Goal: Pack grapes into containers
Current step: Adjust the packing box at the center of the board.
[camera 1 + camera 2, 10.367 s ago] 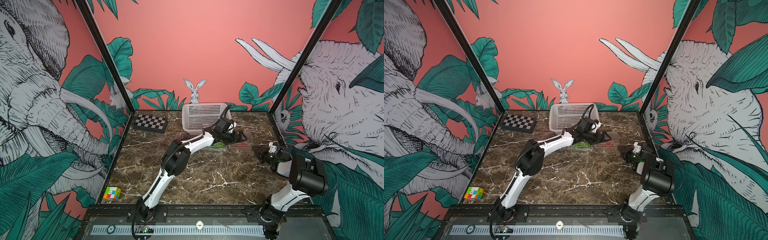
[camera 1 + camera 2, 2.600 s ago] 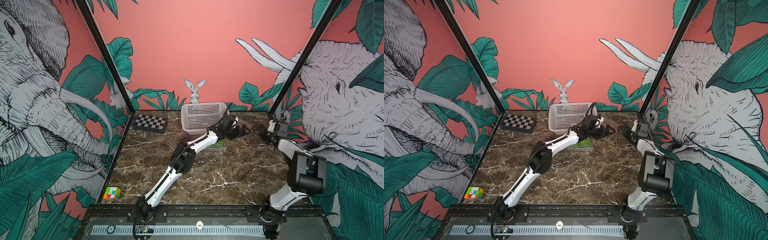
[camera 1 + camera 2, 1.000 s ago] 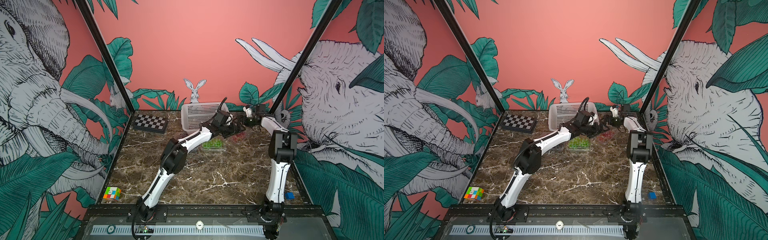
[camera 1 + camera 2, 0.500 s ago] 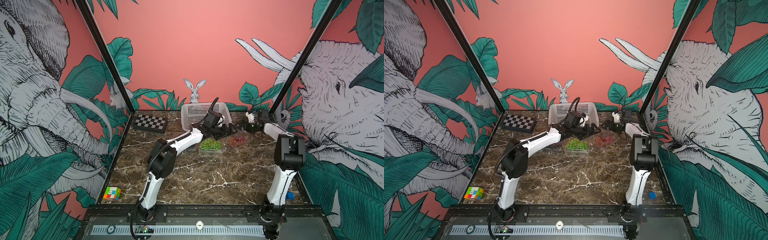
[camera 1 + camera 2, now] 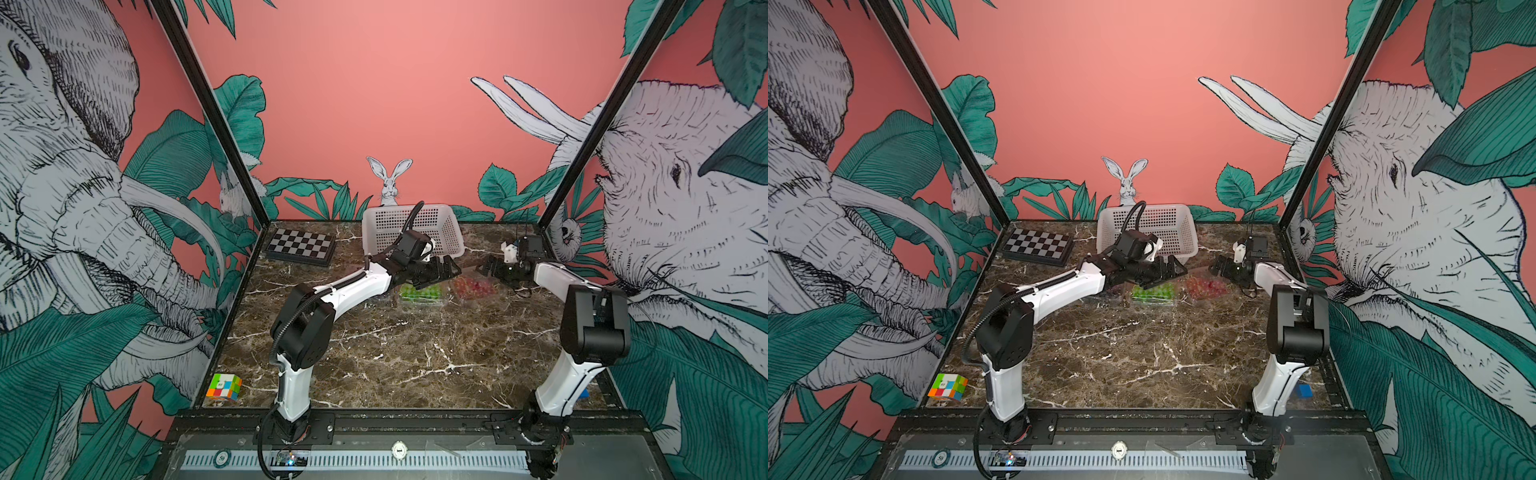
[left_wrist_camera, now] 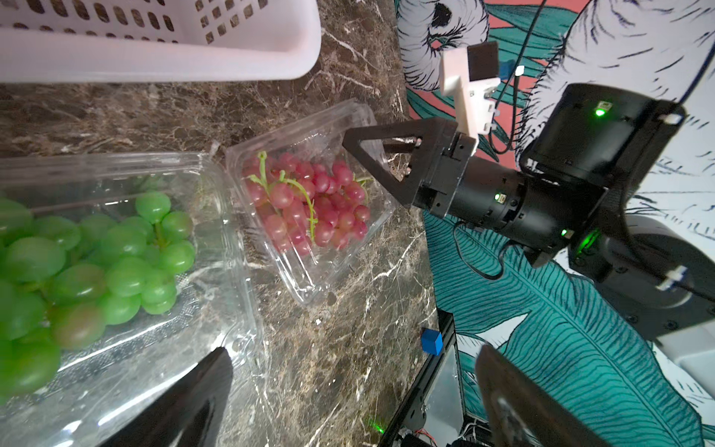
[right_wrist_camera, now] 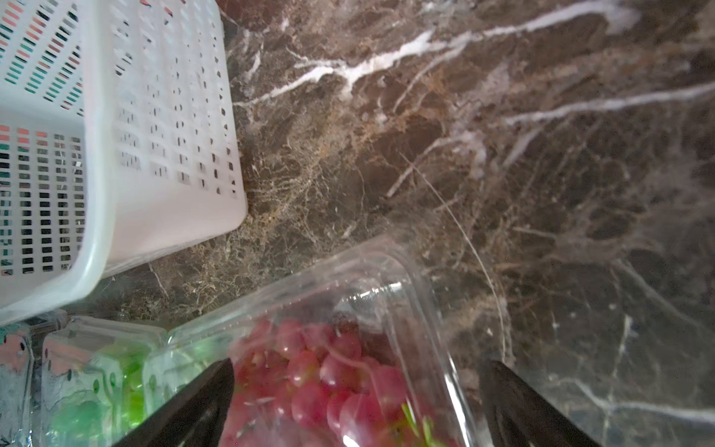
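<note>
Lying boxed beside the right arm's (image 5: 592, 328) spread, empty jaws, red grapes (image 6: 309, 201) (left arm's (image 5: 353, 289) likewise spread).

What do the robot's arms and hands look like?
The left arm and right arm are white tubes with chunky black joints. A black cable loops along the left arm. The left hand and right hand are black; the right hand's fingers are hollow triangles, with tiny green lights behind.

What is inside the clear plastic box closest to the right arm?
A bunch of small round red grapes with a thin green stem lies in this clear rectangular plastic box. The grapes cover the middle of its floor, so anything beneath them cannot be seen.
</note>
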Controlling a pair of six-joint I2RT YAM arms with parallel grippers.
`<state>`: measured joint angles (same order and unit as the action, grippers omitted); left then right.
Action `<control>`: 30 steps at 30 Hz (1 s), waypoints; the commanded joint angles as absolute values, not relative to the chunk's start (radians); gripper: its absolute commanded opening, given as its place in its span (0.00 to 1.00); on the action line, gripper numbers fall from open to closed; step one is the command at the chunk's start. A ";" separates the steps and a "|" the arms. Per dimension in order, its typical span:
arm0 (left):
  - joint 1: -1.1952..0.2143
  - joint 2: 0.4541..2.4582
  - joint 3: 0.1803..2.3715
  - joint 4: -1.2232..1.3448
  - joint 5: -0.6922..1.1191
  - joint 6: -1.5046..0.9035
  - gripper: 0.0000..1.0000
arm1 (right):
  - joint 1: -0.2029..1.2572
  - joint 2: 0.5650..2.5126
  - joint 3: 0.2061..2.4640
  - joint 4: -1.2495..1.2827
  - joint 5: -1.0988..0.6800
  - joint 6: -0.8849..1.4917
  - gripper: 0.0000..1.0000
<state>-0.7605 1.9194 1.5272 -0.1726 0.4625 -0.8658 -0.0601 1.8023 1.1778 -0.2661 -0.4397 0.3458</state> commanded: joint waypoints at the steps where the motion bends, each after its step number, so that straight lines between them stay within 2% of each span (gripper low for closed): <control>1: -0.758 1.857 1.490 -0.170 0.452 -0.848 1.00 | -0.065 1.750 1.140 -0.292 -0.388 0.403 0.99; 20: -0.756 1.864 1.470 -0.170 0.448 -0.841 0.99 | -0.063 1.638 0.973 -0.223 -0.444 0.587 0.99; 30: -0.755 1.868 1.469 -0.170 0.451 -0.847 1.00 | -0.061 1.558 0.830 -0.065 -0.435 0.882 0.99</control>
